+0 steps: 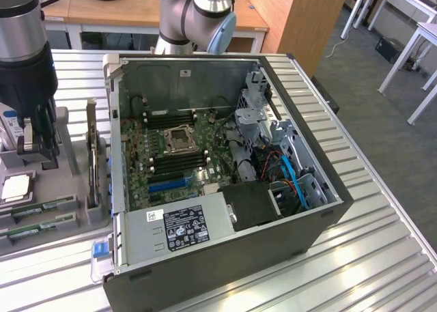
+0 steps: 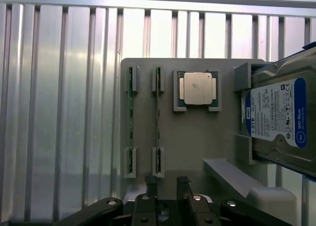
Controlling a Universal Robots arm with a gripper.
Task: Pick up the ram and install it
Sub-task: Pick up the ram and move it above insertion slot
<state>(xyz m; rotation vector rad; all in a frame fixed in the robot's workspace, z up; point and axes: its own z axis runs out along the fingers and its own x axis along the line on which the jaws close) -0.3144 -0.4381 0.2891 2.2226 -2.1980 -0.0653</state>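
1 ram (image 2: pixel 158 122) stands on edge in the grey tray (image 1: pixel 85 215), the gripper (image 2: pixel 167 182) hanging released above.
Largest, the ribbed metal table (image 1: pixel 382 257) carries an opened computer case (image 1: pixel 225 257) at the frame's centre, its motherboard (image 1: pixel 177 155) facing up. At the exterior view's upper left the arm (image 1: pixel 24 46) hangs straight down, wrist vertical, over the tray, which sits just beside the case at the lower left. A hard drive (image 2: pixel 276 112) sits in the tray. The ram's long axis runs nearly level across the exterior view's lower left, 1 end pointing at the case, parallel to a 2nd stick (image 2: pixel 131 122) just beside it; a processor chip (image 2: pixel 197 87) lies flat on its other side. Jaws are spread, gripping nothing.
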